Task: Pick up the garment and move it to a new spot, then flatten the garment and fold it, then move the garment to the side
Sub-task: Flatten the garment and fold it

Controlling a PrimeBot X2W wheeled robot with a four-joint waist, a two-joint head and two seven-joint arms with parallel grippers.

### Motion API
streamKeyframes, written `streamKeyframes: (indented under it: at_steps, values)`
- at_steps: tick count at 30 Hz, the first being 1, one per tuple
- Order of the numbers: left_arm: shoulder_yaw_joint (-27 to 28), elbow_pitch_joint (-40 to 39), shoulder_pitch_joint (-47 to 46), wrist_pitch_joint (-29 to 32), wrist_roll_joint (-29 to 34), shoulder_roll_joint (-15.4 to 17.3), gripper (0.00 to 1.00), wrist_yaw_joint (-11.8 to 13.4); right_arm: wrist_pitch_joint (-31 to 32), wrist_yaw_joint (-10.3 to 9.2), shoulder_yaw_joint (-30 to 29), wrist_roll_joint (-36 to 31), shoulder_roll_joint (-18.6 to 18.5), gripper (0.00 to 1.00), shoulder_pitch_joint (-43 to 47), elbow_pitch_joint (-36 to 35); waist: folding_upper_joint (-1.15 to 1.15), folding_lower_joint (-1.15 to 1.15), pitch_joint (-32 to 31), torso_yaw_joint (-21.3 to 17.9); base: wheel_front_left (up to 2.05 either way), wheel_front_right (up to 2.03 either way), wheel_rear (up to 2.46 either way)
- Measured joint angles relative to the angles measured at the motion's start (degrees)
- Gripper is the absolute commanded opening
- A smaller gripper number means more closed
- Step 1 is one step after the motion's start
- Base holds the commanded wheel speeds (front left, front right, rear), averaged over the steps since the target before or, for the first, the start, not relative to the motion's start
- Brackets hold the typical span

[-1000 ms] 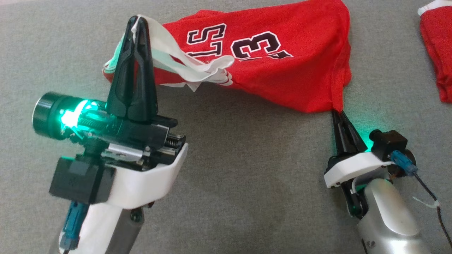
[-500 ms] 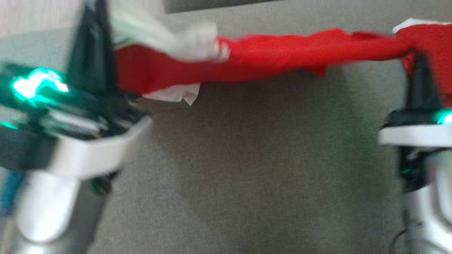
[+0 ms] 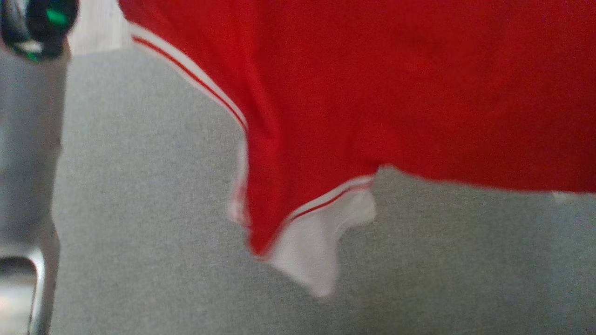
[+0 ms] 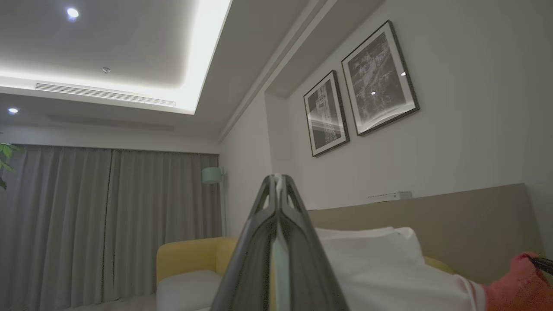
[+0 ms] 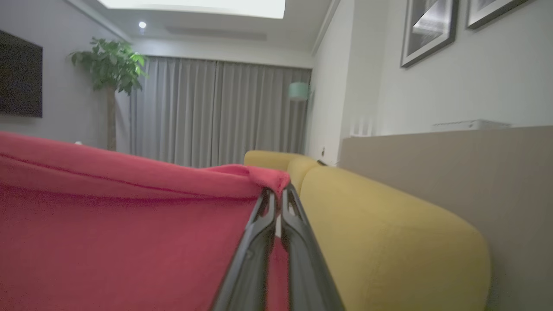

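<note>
The red garment [image 3: 372,93] hangs in the air, stretched across the top of the head view and blocking my sight of most of what lies behind it. White trim with a thin red stripe runs down its edge, and a white flap dangles at the bottom centre, above the grey surface [image 3: 139,232]. My left forearm [image 3: 28,139], silver and blurred, stands at the left edge.

In the left wrist view, the left gripper [image 4: 276,181] points upward with its fingers pressed together; a pale sliver of cloth shows between them (it looks like the garment's white trim). Behind it are two framed pictures [image 4: 376,77] on the wall, the garment's white cloth [image 4: 367,250] and a tan headboard [image 4: 453,224].

In the right wrist view, the right gripper [image 5: 276,194] is clamped on a bunched corner of the red cloth, which spreads away to the left. A yellow sofa [image 5: 389,229] sits just beside the fingers. Further back are grey curtains [image 5: 216,112], a leafy plant [image 5: 108,65] and a dark screen [image 5: 20,80].
</note>
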Motion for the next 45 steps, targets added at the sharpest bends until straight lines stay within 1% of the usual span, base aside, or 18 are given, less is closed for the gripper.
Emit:
streamKeyframes:
  at_steps: [2,5,8,11,15,19,22,23,26,30,35,36,39,42,45]
  values:
    - [-0.2,4.9,-2.9,0.3,0.5,0.1,0.0,-0.3,1.1,0.0,3.0,0.5,-0.1,0.0,-3.7,4.7,0.0,0.0,1.6,0.3,0.0,0.0,0.0]
    - [-0.9,12.3,-7.1,-1.2,2.6,0.1,0.0,-0.7,0.4,0.0,6.7,1.1,-0.1,0.0,-9.4,11.2,0.0,0.01,4.7,0.7,0.0,0.0,0.0]
    - [-1.6,18.6,-11.7,-5.2,5.0,0.1,0.0,-1.3,-2.9,0.0,9.7,1.8,0.0,0.0,-15.1,16.9,0.0,0.02,8.2,1.3,0.0,0.0,0.0]
    - [-1.3,23.4,-17.1,-10.5,6.0,-0.4,0.0,-1.3,-7.7,0.0,10.6,1.8,0.0,0.0,-20.6,21.0,0.0,0.02,11.5,1.9,0.0,0.0,0.0]
    - [-1.5,26.3,-22.6,-15.4,5.8,-1.5,0.0,-2.4,-11.8,0.0,11.7,1.3,-0.3,0.0,-25.2,24.3,0.0,0.02,15.0,3.0,0.0,0.0,0.0]
    - [-2.7,26.3,-20.9,-17.1,3.7,-1.3,0.0,-3.3,-14.2,0.0,14.0,0.8,-2.0,0.0,-24.5,27.1,0.0,0.01,16.9,4.3,0.0,0.0,0.0]
    - [-3.7,23.8,-14.9,-17.7,2.3,0.7,0.0,-3.4,-16.0,0.0,15.0,1.3,-3.1,0.0,-22.0,28.5,0.0,0.01,17.8,4.8,0.0,0.0,0.0]
    - [-3.7,23.8,-14.9,-17.7,2.3,0.7,0.0,-3.4,-16.0,0.0,15.0,1.3,-3.1,0.0,-22.0,28.5,0.0,0.01,17.8,4.8,0.0,0.0,0.0]
    - [-3.7,18.9,-4.3,-18.1,1.0,2.8,0.0,-3.4,-17.3,0.0,15.6,2.6,-3.3,0.0,-17.1,29.6,0.0,0.01,18.3,4.9,0.0,0.0,0.0]
    - [-3.4,11.5,12.0,-18.4,0.4,3.8,0.0,-3.2,-19.2,0.0,15.6,4.4,-3.9,0.0,-8.9,31.5,0.0,0.0,18.1,5.0,0.0,0.0,0.0]
    - [-2.5,1.3,30.6,-18.4,1.5,3.7,0.0,-0.5,-22.3,0.01,13.7,6.6,-4.2,0.0,1.2,32.0,0.0,-0.01,16.9,4.6,0.0,0.0,0.0]
    - [-2.0,-1.7,38.1,-18.4,1.5,3.3,0.0,0.6,-23.4,0.01,13.0,6.7,-4.1,0.0,5.3,31.5,0.0,-0.01,16.0,4.3,0.0,0.0,0.0]
    - [-1.9,-4.5,48.5,-18.4,1.7,2.6,0.0,1.9,-24.7,0.02,10.7,6.7,-3.5,0.0,12.3,30.0,0.0,-0.01,14.3,4.1,0.0,0.0,0.0]
    - [-1.5,-6.8,56.1,-18.4,1.9,1.0,0.0,2.8,-25.1,0.02,8.3,6.4,-2.5,0.0,20.5,27.2,0.0,-0.02,12.1,4.1,0.0,0.0,0.0]
    - [-0.8,-8.5,61.5,-18.4,2.0,0.0,0.0,2.9,-25.3,0.02,5.5,5.7,-0.9,0.0,29.0,23.2,0.0,-0.02,9.9,4.2,0.0,0.0,0.0]
